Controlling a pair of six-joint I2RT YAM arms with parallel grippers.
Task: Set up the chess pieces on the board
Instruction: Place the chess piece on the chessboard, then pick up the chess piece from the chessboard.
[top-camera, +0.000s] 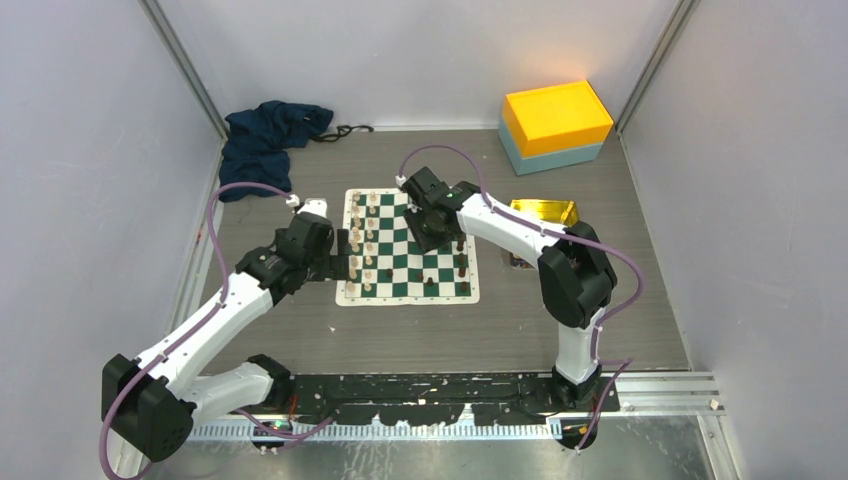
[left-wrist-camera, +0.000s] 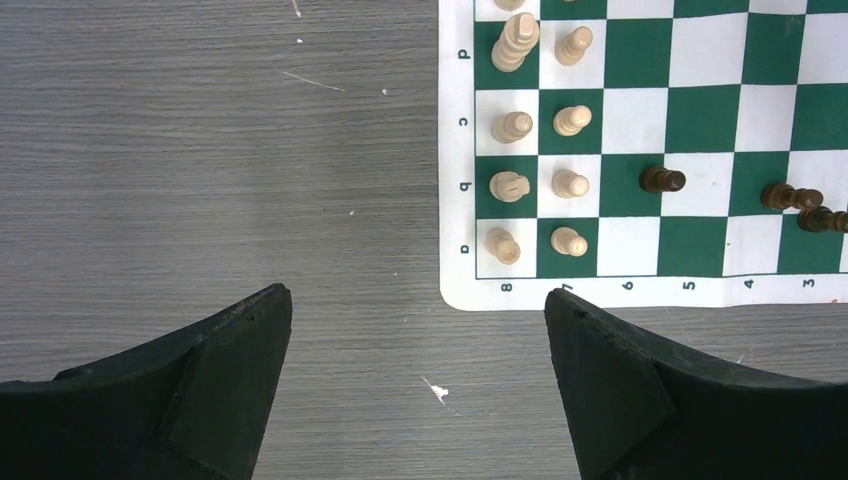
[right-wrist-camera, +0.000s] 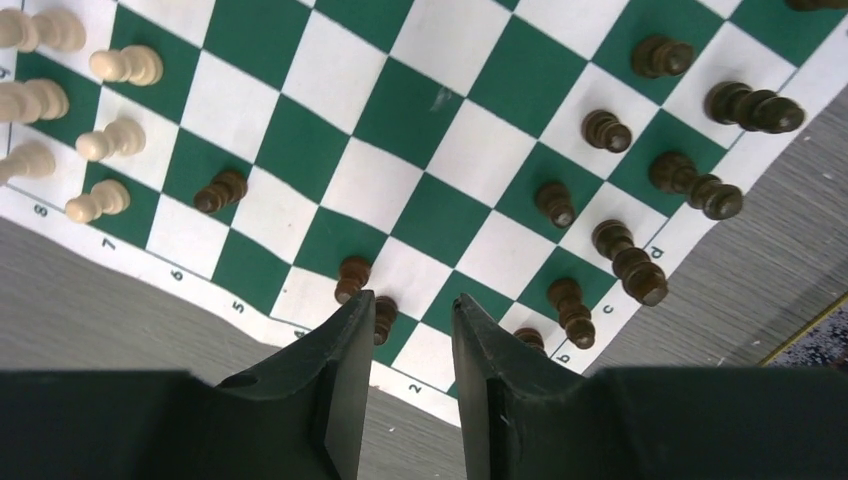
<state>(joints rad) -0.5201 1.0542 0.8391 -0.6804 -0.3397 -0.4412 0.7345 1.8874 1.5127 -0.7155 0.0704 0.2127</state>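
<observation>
Cream-white chess figurines (left-wrist-camera: 570, 184) line the green-and-white checked board's (left-wrist-camera: 455, 290) left side; the left end effector (left-wrist-camera: 418, 300) gapes wide, empty, just beside it. The right end effector (right-wrist-camera: 412, 300), narrowly parted and empty above dark brown figurines (right-wrist-camera: 632, 262), should descend centred on one.

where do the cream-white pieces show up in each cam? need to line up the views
Top external: the cream-white pieces stand in the two left columns of the board.
Left wrist: the pieces are at upper middle, along the board's left edge.
Right wrist: the pieces are in the upper-left corner.
Shared landmark: the board's cream border running beside them.
</observation>
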